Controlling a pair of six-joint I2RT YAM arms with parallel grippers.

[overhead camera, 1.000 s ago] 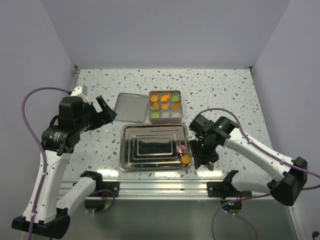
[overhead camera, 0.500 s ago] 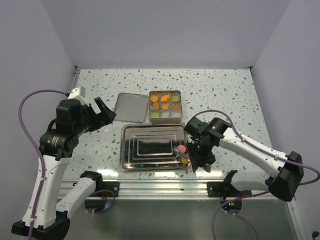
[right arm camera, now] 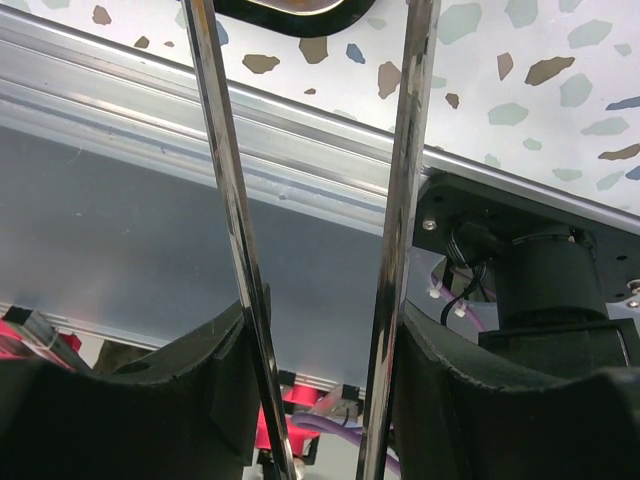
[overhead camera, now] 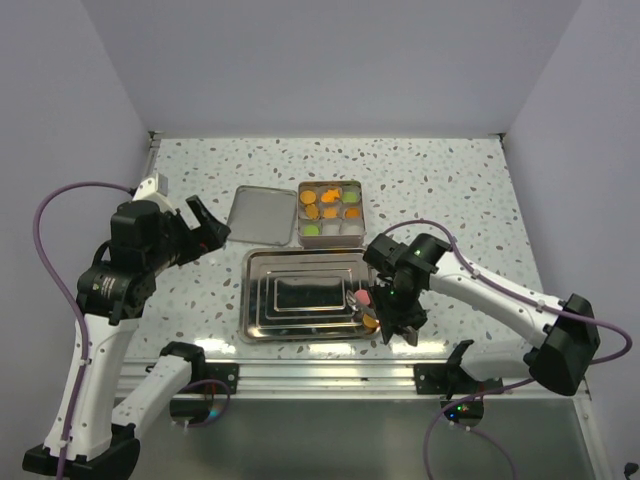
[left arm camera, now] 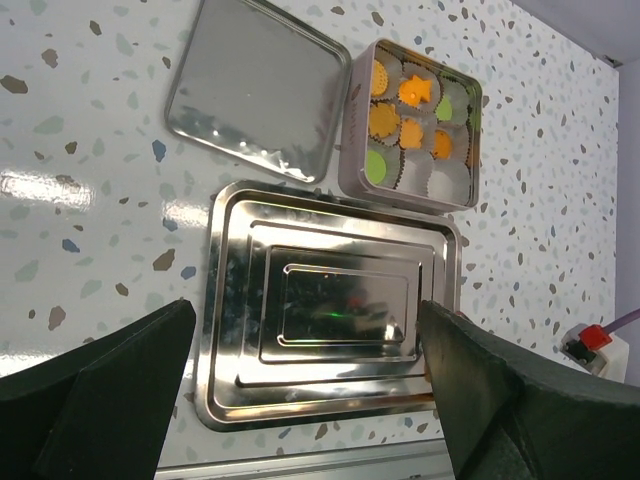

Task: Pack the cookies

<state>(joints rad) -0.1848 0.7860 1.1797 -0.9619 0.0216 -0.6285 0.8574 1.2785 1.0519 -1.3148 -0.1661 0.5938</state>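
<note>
The right gripper (right arm camera: pixel 315 400) held thin shiny metal tongs (right arm camera: pixel 228 200) beside the pink round cookie (overhead camera: pixel 363 297) and orange round cookie (overhead camera: pixel 371 320) at the silver tray's (overhead camera: pixel 258 265) right edge, probably to pinch one. The left gripper (left arm camera: pixel 300 400) hung wide open, out of the way.

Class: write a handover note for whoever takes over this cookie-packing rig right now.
Left tool: open, empty, hovering left of the lid, which is off.
Right tool: shut on tweezers, over the tray's right end.
Done: seven cookies sit in the box.
Left: pink cookie and orange cookie at the tray's right end; two cups empty. Whether the tweezers grip either cookie is unclear.
</note>
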